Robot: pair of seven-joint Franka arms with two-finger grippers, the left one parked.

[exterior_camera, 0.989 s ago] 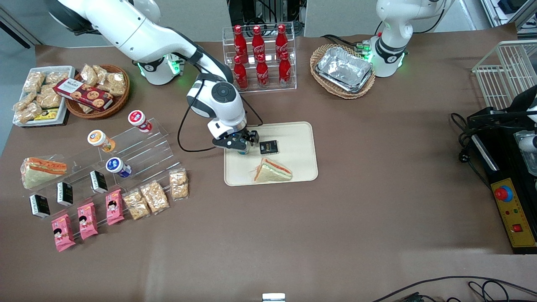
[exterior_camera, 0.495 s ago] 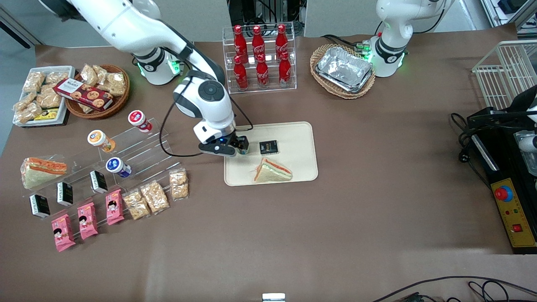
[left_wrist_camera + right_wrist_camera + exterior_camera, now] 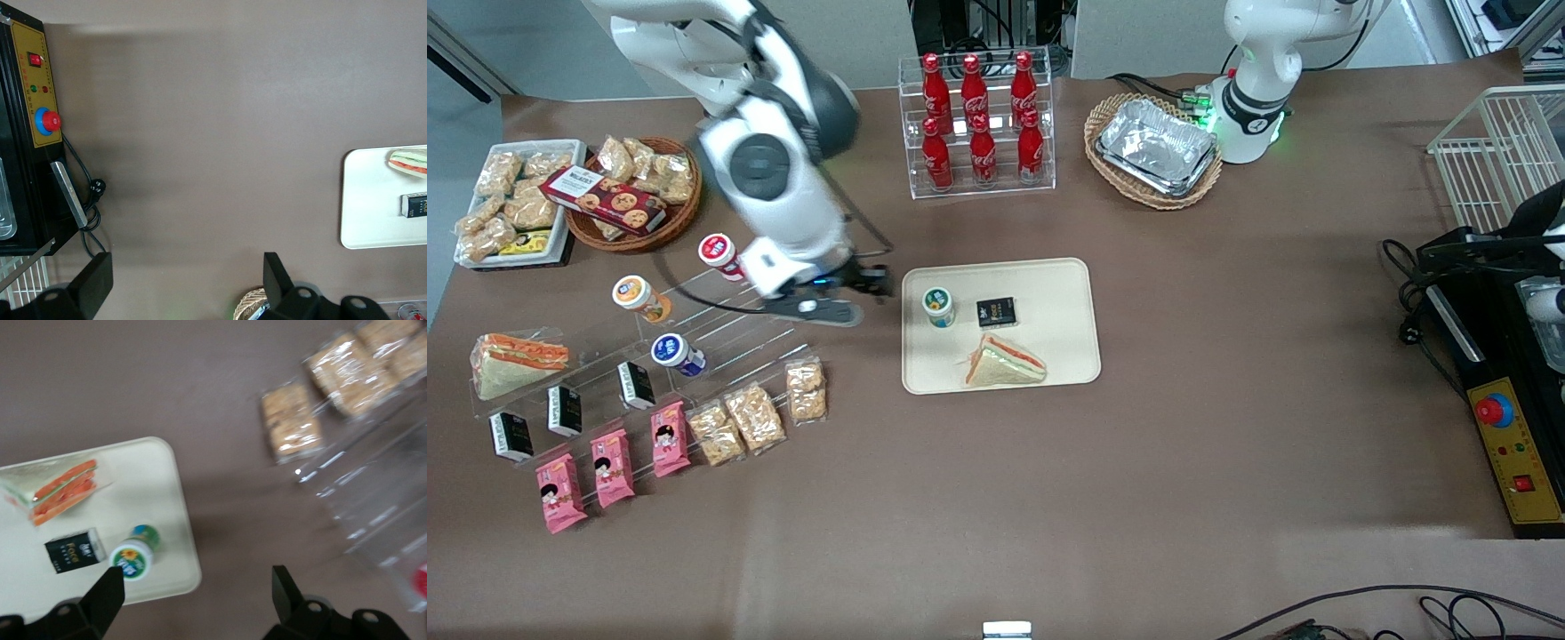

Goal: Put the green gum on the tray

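Note:
The green gum (image 3: pixel 938 306) stands upright on the cream tray (image 3: pixel 1058 284), near the tray's edge toward the working arm's end; it also shows in the right wrist view (image 3: pixel 133 559), as does the tray (image 3: pixel 160 493). My gripper (image 3: pixel 867 286) is open and empty, raised above the table just off that tray edge, between the tray and the clear acrylic steps (image 3: pixel 729 311). In the right wrist view the gripper (image 3: pixel 197 593) has its jaws wide apart with nothing between them.
On the tray lie a black packet (image 3: pixel 996 311) and a wrapped sandwich (image 3: pixel 1005 363). The acrylic steps hold red-lidded (image 3: pixel 719 253), orange-lidded (image 3: pixel 637 295) and blue-lidded (image 3: pixel 673 351) canisters. Cracker packs (image 3: pixel 805 389) lie nearer the camera. A cola bottle rack (image 3: pixel 978 124) stands farther back.
My gripper has let go of the green gum, left it standing on the tray, and lifted away toward the working arm's end of the table.

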